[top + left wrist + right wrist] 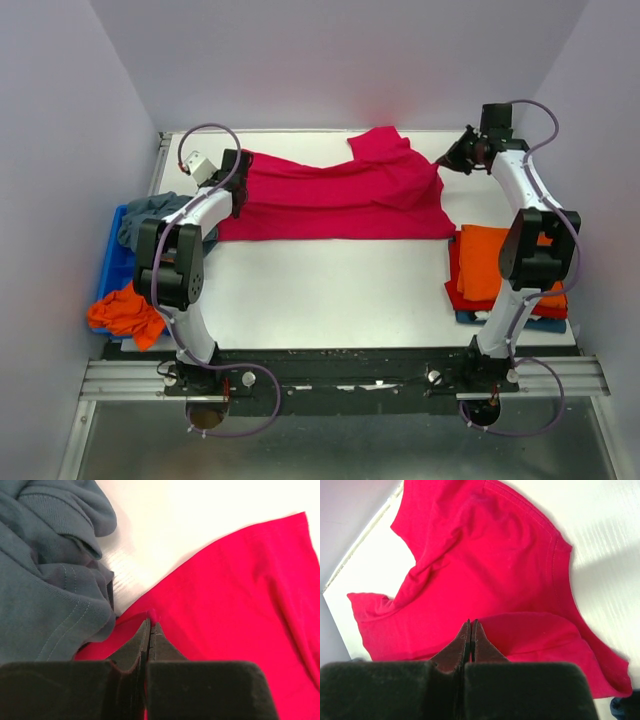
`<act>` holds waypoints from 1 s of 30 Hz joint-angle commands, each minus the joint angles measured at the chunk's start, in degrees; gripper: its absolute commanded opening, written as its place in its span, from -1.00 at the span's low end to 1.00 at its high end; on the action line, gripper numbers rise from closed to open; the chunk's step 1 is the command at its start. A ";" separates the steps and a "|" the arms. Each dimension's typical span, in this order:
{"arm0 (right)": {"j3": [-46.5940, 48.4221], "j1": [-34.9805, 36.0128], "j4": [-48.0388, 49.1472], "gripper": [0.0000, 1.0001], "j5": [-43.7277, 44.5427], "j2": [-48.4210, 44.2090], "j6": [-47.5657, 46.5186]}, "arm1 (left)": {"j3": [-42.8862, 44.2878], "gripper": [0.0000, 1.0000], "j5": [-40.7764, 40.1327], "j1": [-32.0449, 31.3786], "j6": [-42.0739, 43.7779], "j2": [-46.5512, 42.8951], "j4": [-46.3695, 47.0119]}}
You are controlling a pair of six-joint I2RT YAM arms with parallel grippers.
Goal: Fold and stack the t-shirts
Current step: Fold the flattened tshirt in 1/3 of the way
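A red t-shirt (340, 200) lies spread across the back of the white table (330, 290), its near edge straight. My left gripper (240, 168) is at its left edge, shut, with a nub of red cloth poking out between the tips (150, 622). My right gripper (448, 160) is at the shirt's right edge, jaws shut, with the red cloth (480, 570) bunched right at the tips (471, 625). A stack of folded shirts, orange (485, 262) on top, sits at the right.
A blue bin (112, 270) at the left edge holds a crumpled grey shirt (150, 212) and an orange one (125, 312). The grey shirt (45, 580) lies close beside my left fingers. White walls enclose the table at the back and sides.
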 commanded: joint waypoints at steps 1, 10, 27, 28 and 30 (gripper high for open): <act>3.18 0.12 -2.13 -0.98 0.18 2.81 -0.72 | 1.51 -1.00 -0.51 0.38 0.38 1.72 0.48; -1.17 0.21 -1.97 0.24 4.66 -1.20 3.76 | 3.37 0.98 0.54 0.56 6.01 -0.27 3.02; -41.55 1.97 10.44 -0.29 12.05 -25.40 14.31 | -22.82 0.51 0.80 -4.37 -7.52 -19.72 2.23; -41.99 2.15 10.44 -0.35 12.14 -24.79 14.92 | -23.62 0.44 0.89 -4.37 -7.70 -19.81 2.59; -42.34 2.32 10.70 -0.40 11.87 -23.47 15.46 | -24.59 0.42 1.33 -4.37 -7.44 -19.63 3.73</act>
